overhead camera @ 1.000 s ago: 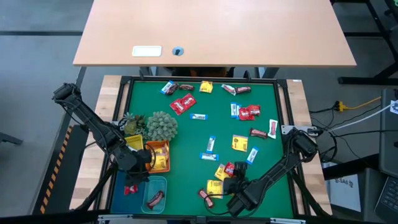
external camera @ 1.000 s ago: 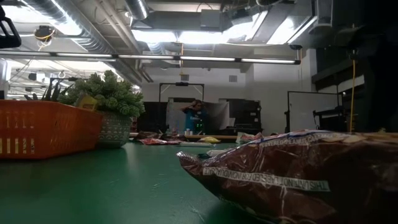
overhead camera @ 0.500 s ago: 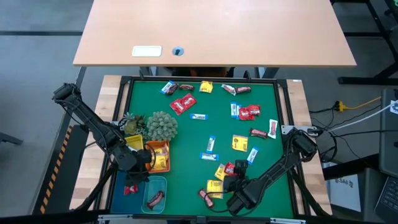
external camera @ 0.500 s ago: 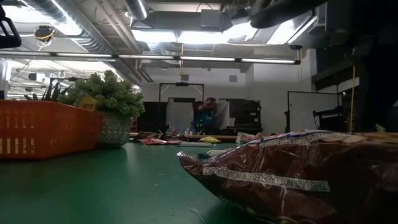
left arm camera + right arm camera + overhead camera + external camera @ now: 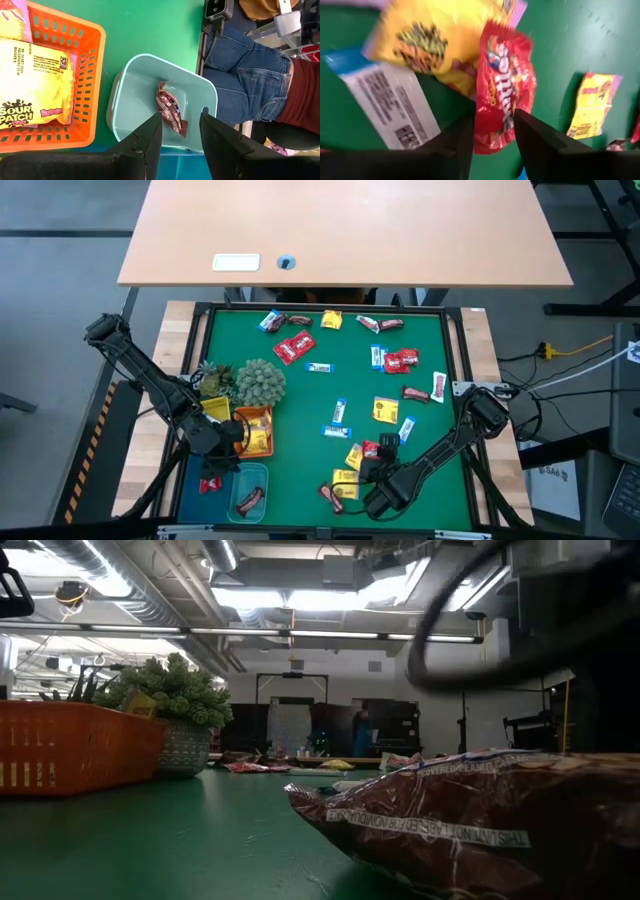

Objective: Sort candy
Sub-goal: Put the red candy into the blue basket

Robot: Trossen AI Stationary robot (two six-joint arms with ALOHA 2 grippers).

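Wrapped candy lies scattered over the green mat. My right gripper hangs over the near right part, pointing steeply down and open. Its fingers stand on either side of the near end of a red packet, also seen as the red packet from above. That packet lies partly on a yellow packet, beside a blue-white wrapper. My left gripper waits open above the teal tray, where a dark brown bar lies on the floor. My right gripper has one finger on each long side of the red packet's lower end, coming from above and slanting. Whether the fingers touch the packet, I cannot tell. The packet lies flat on the mat and the yellow packet.
The orange tray with yellow packets stands beside the teal one, and the plant ball beyond it. More yellow packets and a brown bar lie close to my right gripper. A seated person's legs show past the table's edge.
My right gripper has sunk a little toward the red packet, and its arm now shows at the upper right of the low view. A person far off in the room has walked toward the right.
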